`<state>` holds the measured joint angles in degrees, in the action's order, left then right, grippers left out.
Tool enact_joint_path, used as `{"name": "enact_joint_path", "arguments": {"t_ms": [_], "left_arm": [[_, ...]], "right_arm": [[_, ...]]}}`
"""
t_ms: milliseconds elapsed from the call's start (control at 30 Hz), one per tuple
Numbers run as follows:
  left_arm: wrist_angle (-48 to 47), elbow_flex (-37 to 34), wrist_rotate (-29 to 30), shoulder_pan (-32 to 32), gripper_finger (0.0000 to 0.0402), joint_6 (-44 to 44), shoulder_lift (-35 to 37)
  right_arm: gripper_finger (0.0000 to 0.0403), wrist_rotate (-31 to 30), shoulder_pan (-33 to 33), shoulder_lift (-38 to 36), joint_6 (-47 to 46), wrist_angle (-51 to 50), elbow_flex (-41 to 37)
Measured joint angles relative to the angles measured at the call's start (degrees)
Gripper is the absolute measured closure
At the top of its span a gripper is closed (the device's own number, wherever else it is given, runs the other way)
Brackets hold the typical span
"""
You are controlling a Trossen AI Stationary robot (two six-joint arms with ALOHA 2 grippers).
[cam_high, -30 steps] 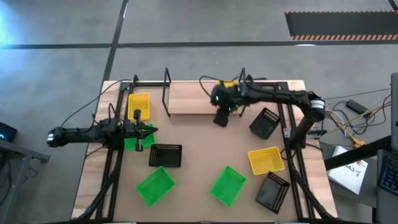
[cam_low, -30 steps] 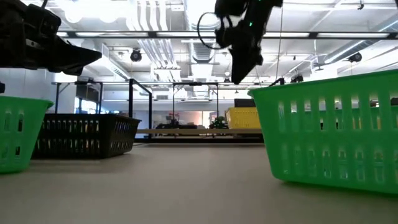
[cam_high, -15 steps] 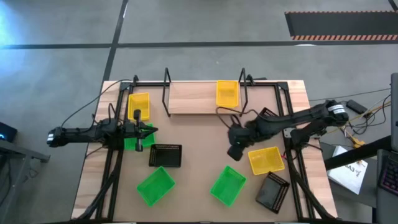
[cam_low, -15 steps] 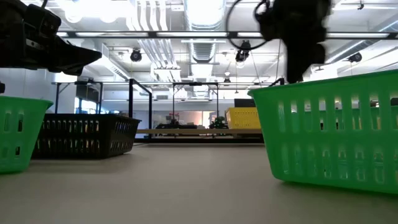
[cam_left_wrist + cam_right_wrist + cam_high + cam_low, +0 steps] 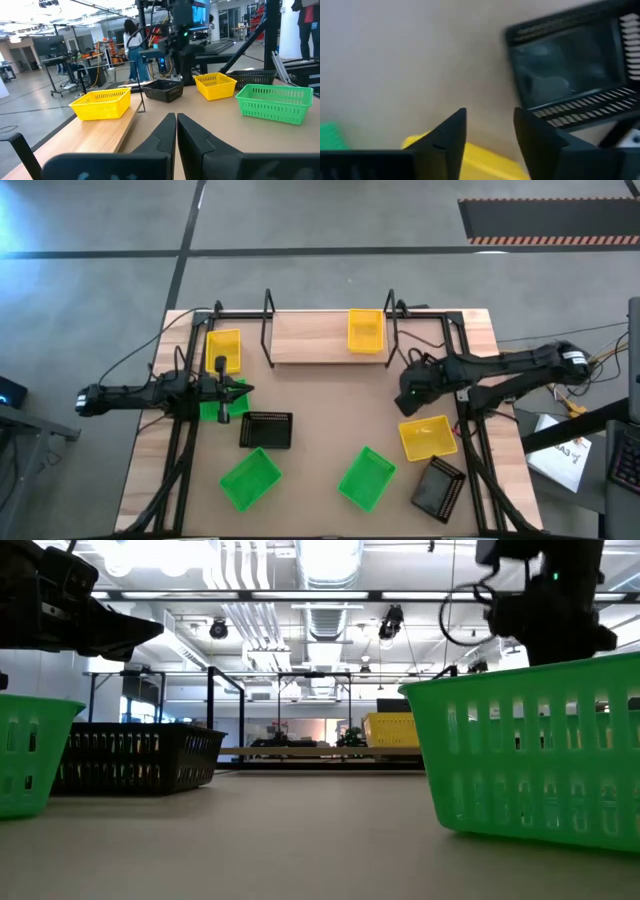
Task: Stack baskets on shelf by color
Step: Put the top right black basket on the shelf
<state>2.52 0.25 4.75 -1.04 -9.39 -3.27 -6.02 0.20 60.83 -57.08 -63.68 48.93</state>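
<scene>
The right claw (image 5: 489,137) hangs open above the wooden table (image 5: 320,405), a yellow basket (image 5: 427,437) just beneath; concrete floor (image 5: 320,270) beyond.

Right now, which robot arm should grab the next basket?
Probably the right. Its gripper hovers with fingers open just above a black basket and beside a yellow basket. The left gripper waits shut at the table's left side.

Grey concrete floor (image 5: 330,220), bright ceiling lights (image 5: 330,555)
</scene>
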Motion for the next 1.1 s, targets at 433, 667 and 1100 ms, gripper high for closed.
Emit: {"name": "enact_joint_path", "arguments": {"t_ms": [433, 667, 1100], "left_arm": [[0.0, 0.0, 0.0, 0.0, 0.0402, 0.0, 0.0], [0.0, 0.0, 0.0, 0.0, 0.0402, 0.0, 0.0], [0.0, 0.0, 0.0, 0.0, 0.0402, 0.0, 0.0]], "right_arm": [[0.0194, 0.1, -8.5, 7.3, 20.3, 8.4, -4.6], [0.0215, -0.1, -8.5, 14.2, 26.5, 9.6, -4.6], [0.0378, 1.2, -8.4, 20.6, 33.2, 8.3, -3.9]]}}
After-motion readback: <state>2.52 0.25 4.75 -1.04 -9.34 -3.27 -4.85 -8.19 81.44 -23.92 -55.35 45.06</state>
